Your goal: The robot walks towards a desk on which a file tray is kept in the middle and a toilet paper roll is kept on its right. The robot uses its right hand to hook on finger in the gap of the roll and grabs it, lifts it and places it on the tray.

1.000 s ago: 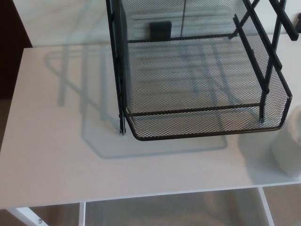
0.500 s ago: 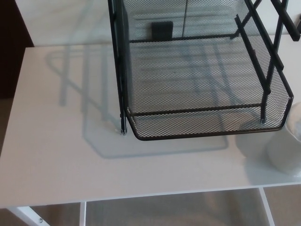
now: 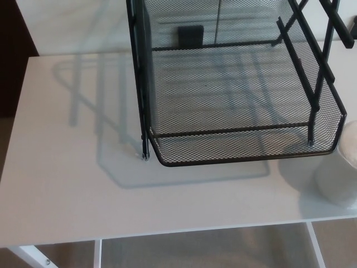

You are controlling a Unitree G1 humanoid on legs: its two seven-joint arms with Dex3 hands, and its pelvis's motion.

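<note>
Head view looks down on a white desk (image 3: 67,190) with neither robot hand in the picture, so whether either hand is spread, pressed together or holding anything cannot be told, and places can only be given by the picture's own edges. Nearest the camera, below the desk's front edge, a white frame shows: a slanted leg (image 3: 30,257) at the lower left corner and thin upright bars (image 3: 316,245) further along, with a beige floor (image 3: 201,248) visible between them. On the desktop itself, the toilet paper roll (image 3: 339,176) sits at the robot's right, cut off by the picture's right edge; it is white, blurred, and its centre gap cannot be made out. It stands just beside the front right corner of the file tray (image 3: 245,159), close enough that touching or apart cannot be judged. That tray is black wire mesh with a rounded front lip, resting in the middle of the desk and reaching back out of the top of the picture; black upright posts (image 3: 144,100) rise at its left side and slanted black bars (image 3: 304,61) run along its right side, suggesting an upper tier above. A small dark rectangle (image 3: 189,34) shows through the mesh toward the back. Grey shadows (image 3: 100,106) of the tray's frame fall across the bare desktop to its left. Farthest back, a dark strip (image 3: 14,61) borders the desk at the upper left.
</note>
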